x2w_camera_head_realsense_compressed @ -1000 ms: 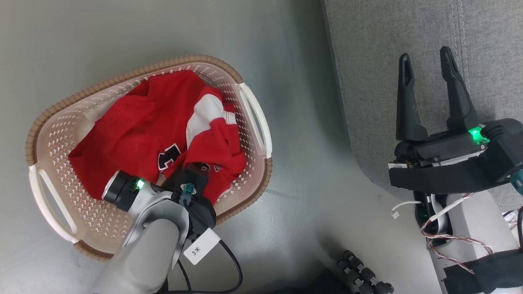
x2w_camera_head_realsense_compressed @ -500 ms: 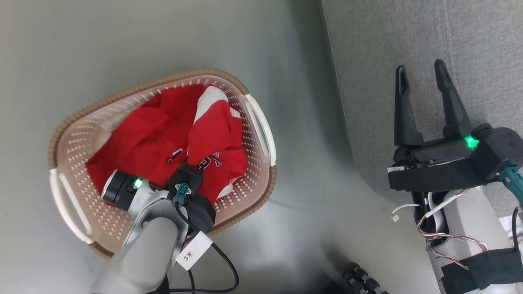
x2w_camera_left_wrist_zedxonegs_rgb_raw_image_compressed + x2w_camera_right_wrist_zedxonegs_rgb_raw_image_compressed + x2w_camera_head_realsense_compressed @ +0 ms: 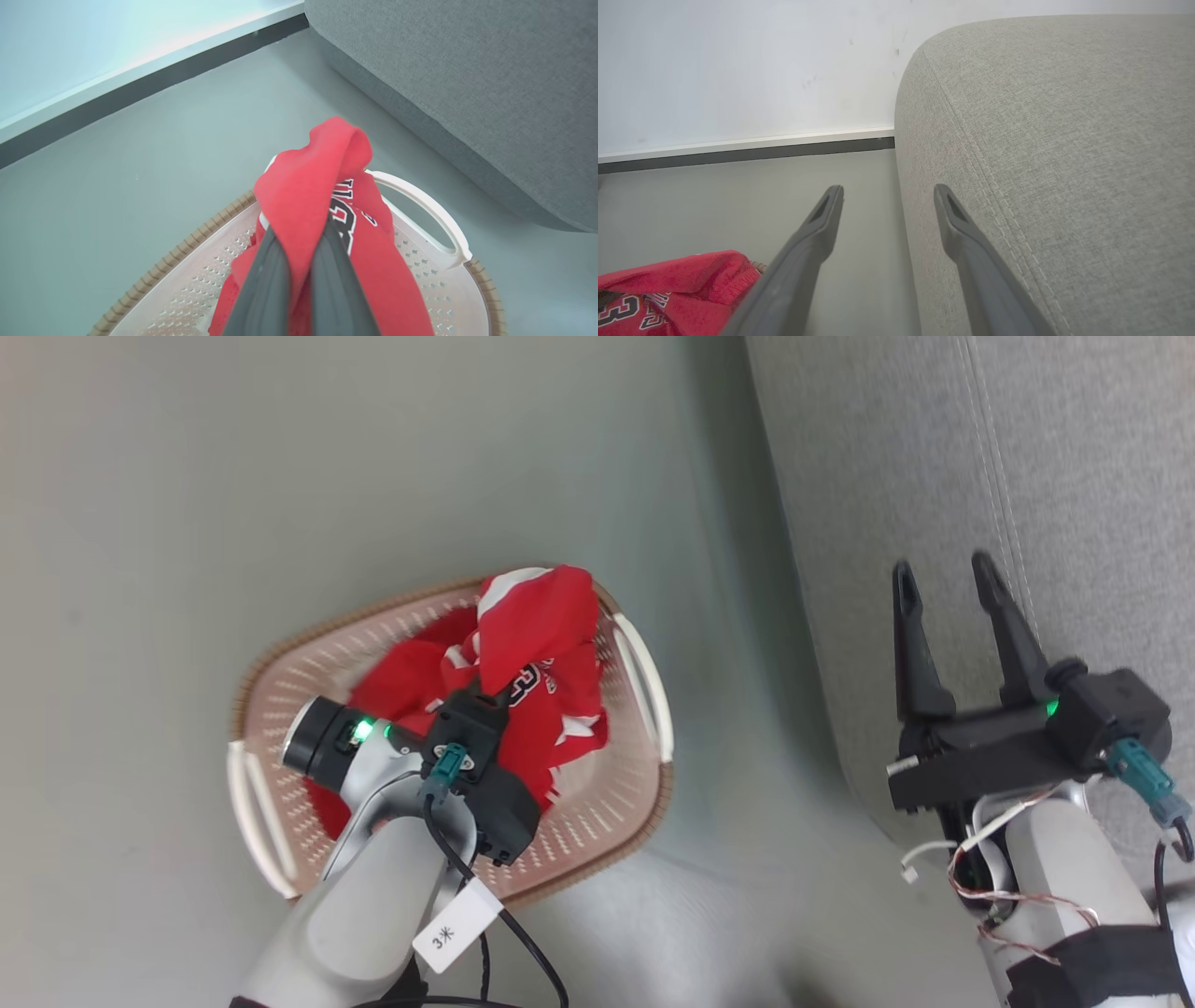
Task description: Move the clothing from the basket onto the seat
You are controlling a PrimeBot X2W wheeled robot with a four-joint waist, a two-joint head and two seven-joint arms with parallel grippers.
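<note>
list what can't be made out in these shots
Left wrist view: left gripper tips, buried in the red jersey.
Jersey lettering: folds hide most of it.
Head view: how many garments lie in the basket; bunched cloth and the arm cover them.
Sofa: cut off by frame edges.

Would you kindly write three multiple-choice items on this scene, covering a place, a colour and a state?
1. Where does the laundry basket stand? A) on the floor beside the grey sofa B) on a table C) on a shelf
2. What colour is the jersey mainly? A) blue B) red C) green
3. How is the left pincer? A) open and empty B) shut on the jersey C) shut on a basket handle
Answers: 1 A, grey floor surrounds it, sofa alongside; 2 B, red fabric with navy numbers; 3 B, its fingers pinch a jersey fold.
</note>
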